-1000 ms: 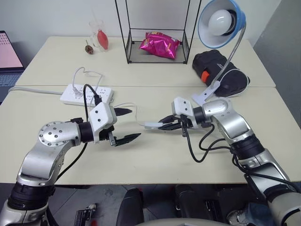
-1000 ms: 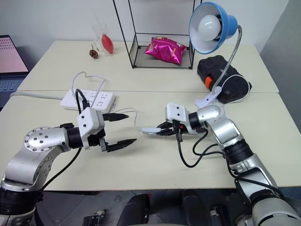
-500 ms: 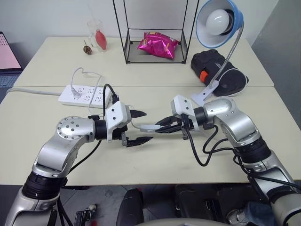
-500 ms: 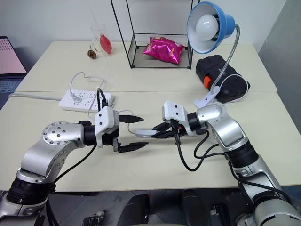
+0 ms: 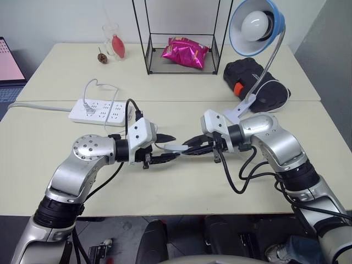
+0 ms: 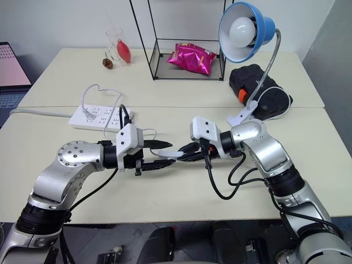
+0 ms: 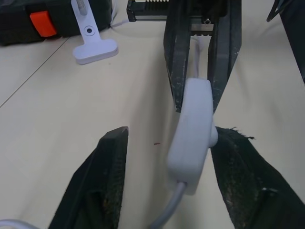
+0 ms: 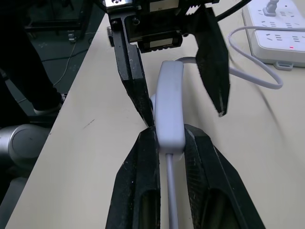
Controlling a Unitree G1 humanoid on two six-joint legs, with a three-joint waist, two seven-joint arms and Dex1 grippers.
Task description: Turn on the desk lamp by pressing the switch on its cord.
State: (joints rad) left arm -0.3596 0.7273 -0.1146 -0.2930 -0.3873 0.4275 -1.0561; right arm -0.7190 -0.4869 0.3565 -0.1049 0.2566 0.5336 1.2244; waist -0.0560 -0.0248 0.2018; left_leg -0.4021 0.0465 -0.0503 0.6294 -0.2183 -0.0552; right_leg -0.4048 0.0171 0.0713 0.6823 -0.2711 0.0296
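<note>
Over the near table (image 5: 181,192), between its front edge and the seam with the far table, I have both arms meeting in open room; the bare surface runs wide on either side and nothing lies under them. The power strip (image 5: 100,110) sits behind my left arm near the seam. The wire rack (image 5: 181,38) with a pink bag (image 5: 184,52) stands well back on the far table, and a black case (image 5: 256,82) lies by the lamp's clip.

My right end effector (image 8: 164,138) is clamped shut on one end of the switch (image 8: 170,102), holding it off the table with the cord (image 8: 172,191) running back between its fingers. My left end effector (image 7: 167,143) is partly closed around the switch's other end: one finger (image 7: 233,162) touches the switch's side, the other stands just apart. The desk lamp (image 5: 257,25) stands clipped at the seam to my right, its bulb not visibly lit.
</note>
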